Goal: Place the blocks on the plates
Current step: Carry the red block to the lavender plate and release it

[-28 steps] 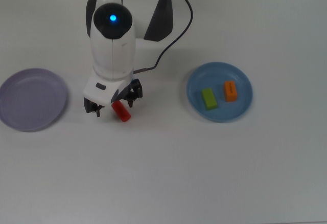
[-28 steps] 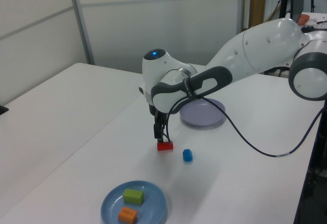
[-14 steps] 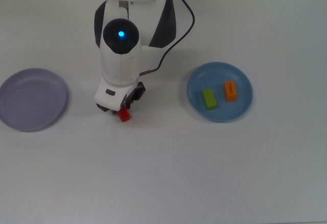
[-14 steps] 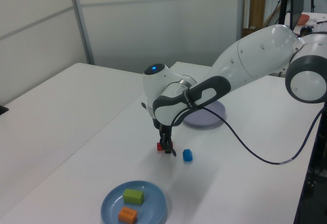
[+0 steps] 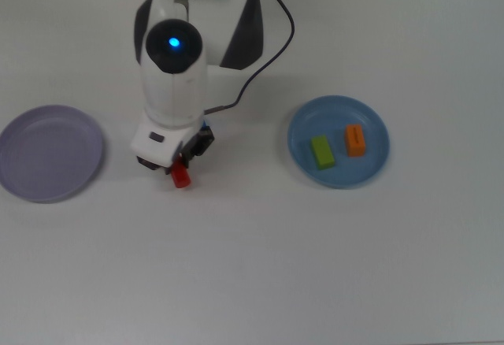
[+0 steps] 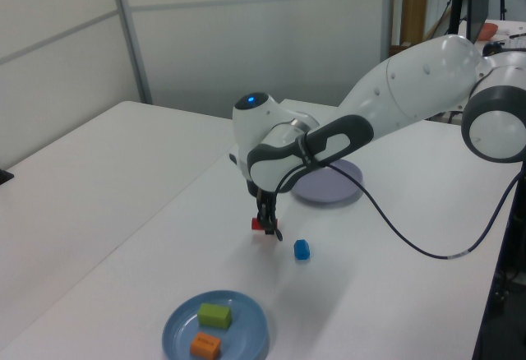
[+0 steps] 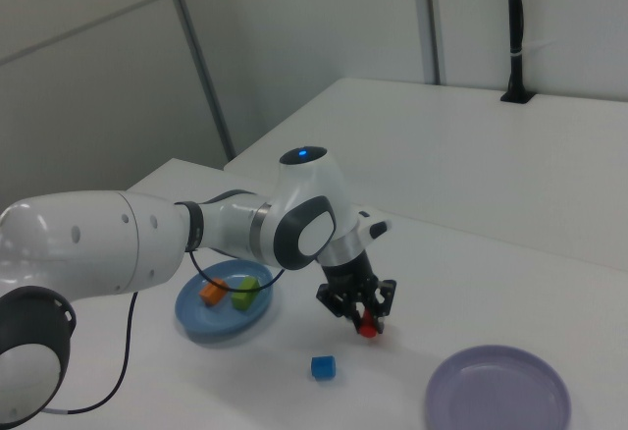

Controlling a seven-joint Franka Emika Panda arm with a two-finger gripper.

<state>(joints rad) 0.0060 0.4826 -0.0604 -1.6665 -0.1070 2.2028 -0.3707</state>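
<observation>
Gripper (image 7: 361, 318) left of centre in the top view, pinching the red block (image 5: 181, 176) and holding it just above the table (image 5: 260, 266). Blue block (image 6: 302, 250) alone on the table below centre in the left view, near the gripper, hidden under the arm in the top view. Green block (image 5: 321, 152) and orange block (image 5: 355, 140) side by side on the blue plate (image 5: 370, 168), right of centre in the top view, apart from each other. Purple plate (image 5: 47, 153) at the top view's left edge, nothing on it. Black cable (image 5: 276, 38) looping from the arm toward the upper middle of the top view.
</observation>
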